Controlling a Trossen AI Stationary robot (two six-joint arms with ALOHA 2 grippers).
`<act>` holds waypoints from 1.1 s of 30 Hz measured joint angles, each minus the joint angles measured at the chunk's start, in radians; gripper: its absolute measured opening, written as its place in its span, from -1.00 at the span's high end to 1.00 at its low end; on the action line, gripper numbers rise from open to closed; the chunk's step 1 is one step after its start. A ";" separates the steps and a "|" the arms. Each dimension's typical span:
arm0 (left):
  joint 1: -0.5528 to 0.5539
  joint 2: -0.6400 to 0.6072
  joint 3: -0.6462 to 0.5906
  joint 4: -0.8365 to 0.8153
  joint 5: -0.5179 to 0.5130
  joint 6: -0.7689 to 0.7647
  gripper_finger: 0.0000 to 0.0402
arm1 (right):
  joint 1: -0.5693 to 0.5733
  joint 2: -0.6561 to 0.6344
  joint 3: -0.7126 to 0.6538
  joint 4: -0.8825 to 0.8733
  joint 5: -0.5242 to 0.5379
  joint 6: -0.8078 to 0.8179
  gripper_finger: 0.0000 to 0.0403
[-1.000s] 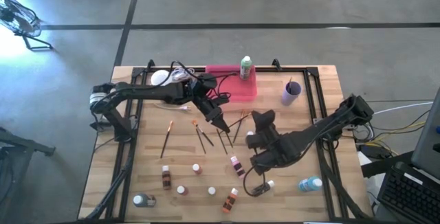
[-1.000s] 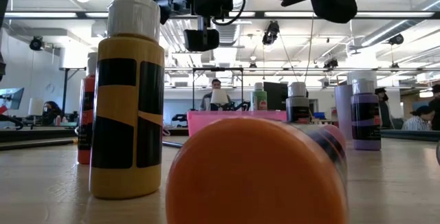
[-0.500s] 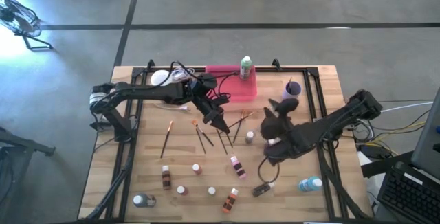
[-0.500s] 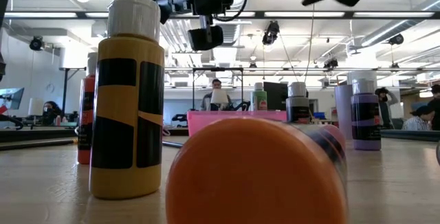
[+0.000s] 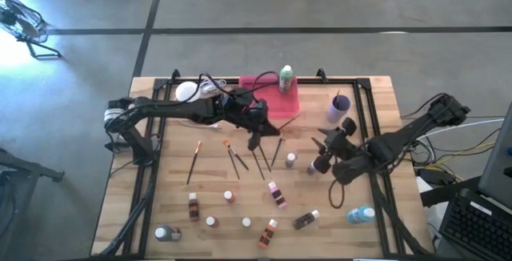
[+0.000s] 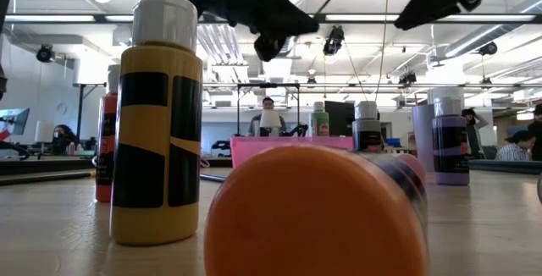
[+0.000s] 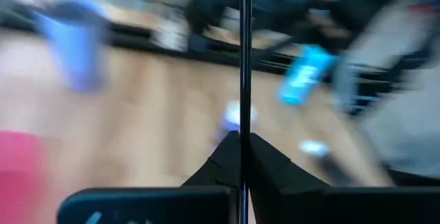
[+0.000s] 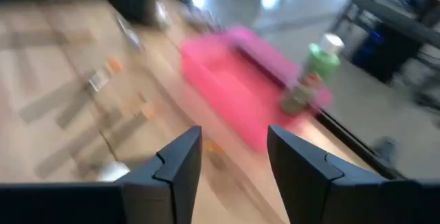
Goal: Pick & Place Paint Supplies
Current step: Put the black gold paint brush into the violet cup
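The task looks barely begun. In the high view, only 1 green bottle (image 5: pixel 286 78) stands on the pink tray (image 5: pixel 272 99); a lilac cup (image 5: pixel 338 107) nearby holds 1 brush. Everything else is loose on the wooden table (image 5: pixel 168 181): a few brushes (image 5: pixel 234 158) mid-table, about 8 small white-capped bottles (image 5: pixel 276 193) toward the front edge, and a blue bottle (image 5: pixel 361 214) standing at the front right.

The left gripper (image 5: pixel 255 139) hangs over the middle of the table, just short of the tray, its fingers pressed together on a thin dark-handled paintbrush (image 7: pixel 244 59), which stands straight out of the tips in the left wrist view. This brush probably goes next to the tray or cup.

The right gripper (image 5: pixel 322 150) hovers right of centre beside a small bottle (image 5: pixel 291 159). Its fingers (image 8: pixel 180 162) are spread and hold nothing, the tray and green bottle ahead of them.
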 joint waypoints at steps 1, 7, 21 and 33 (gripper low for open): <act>-0.007 0.004 0.000 0.020 -0.060 0.026 0.94 | -0.002 -0.030 -0.037 0.106 0.004 -0.059 0.21; -0.036 0.027 -0.065 0.254 -0.154 0.097 0.95 | -0.017 -0.186 -0.234 0.660 -0.001 -0.388 0.20; -0.042 0.035 -0.219 0.535 -0.145 0.147 0.95 | -0.082 -0.258 -0.436 1.356 -0.149 -0.719 0.05; -0.042 0.035 -0.232 0.535 -0.144 0.159 0.95 | -0.193 -0.076 -0.317 1.350 -0.255 -0.704 0.11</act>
